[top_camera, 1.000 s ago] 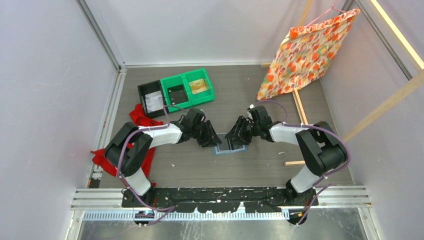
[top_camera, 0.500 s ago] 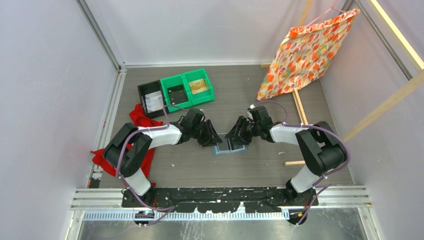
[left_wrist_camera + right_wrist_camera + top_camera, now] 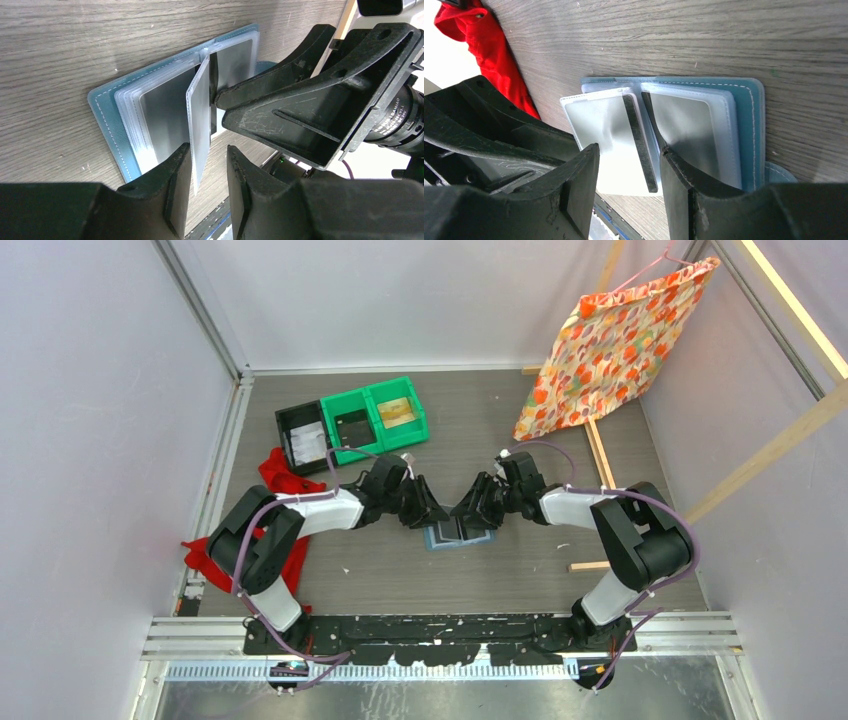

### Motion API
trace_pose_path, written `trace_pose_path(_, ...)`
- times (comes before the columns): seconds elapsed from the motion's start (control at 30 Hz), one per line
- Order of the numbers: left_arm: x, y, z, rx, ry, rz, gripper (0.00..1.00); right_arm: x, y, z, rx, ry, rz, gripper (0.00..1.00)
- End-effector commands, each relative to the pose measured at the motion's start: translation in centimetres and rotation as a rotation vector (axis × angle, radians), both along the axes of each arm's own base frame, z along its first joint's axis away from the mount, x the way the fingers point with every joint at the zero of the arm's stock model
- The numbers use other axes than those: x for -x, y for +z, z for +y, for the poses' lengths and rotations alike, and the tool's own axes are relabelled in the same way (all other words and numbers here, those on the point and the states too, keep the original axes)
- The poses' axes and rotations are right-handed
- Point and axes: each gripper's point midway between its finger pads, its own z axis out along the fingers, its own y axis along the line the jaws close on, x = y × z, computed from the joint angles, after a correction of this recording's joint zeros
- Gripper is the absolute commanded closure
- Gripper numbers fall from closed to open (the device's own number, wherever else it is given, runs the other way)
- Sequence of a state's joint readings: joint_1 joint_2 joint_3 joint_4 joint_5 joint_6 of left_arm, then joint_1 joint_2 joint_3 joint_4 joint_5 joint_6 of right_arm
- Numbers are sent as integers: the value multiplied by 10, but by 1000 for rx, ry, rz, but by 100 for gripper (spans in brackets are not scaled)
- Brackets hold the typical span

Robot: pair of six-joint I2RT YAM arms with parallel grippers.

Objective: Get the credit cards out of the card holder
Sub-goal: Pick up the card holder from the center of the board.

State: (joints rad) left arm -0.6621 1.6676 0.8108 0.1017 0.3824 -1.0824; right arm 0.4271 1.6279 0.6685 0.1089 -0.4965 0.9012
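The light-blue card holder (image 3: 458, 537) lies open on the table between my two grippers. In the left wrist view its blue cover (image 3: 103, 111) holds clear sleeves with grey credit cards (image 3: 162, 112) inside. One sleeve leaf (image 3: 200, 117) stands upright between the jaws of my left gripper (image 3: 209, 172), which is open, the leaf close to its left finger. In the right wrist view the holder (image 3: 751, 117) shows a dark card edge (image 3: 639, 145) standing between the jaws of my right gripper (image 3: 629, 172), which is open. My left gripper (image 3: 424, 512) and right gripper (image 3: 468, 514) nearly meet over the holder.
Two green bins (image 3: 375, 418) and a black bin (image 3: 303, 436) stand at the back left, a gold item (image 3: 397, 412) in one green bin. A red cloth (image 3: 278, 474) lies by the left arm. A patterned cloth bag (image 3: 610, 345) hangs at the back right over wooden sticks (image 3: 600, 455).
My left gripper has shifted a little to the right, closer over the holder. The right gripper and the holder have stayed put.
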Motion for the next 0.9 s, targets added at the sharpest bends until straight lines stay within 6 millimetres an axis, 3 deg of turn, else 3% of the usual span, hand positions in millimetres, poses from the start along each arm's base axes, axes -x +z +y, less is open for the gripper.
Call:
trace_pose_path(0.0,1,4,-7,35,-28,-33,68,9,-32,-22,107,-46,63,47)
trace_pose_path(0.33,5,-14,-5,4,-26,1,75,7,-26,-22,92,-52,58,47)
trace_pose_path(0.43,6,-17,-5,3,-21,9,84,6,-18,-21,72,-57,45,47)
trace_pose_path(0.6,10,-7,-9,40,-56,1,99,2,-2,-19,12,-51,6,46)
trace_pose_path(0.87,16,26,-14,190,-110,-28,99,-1,17,-12,-211,-49,-6,50)
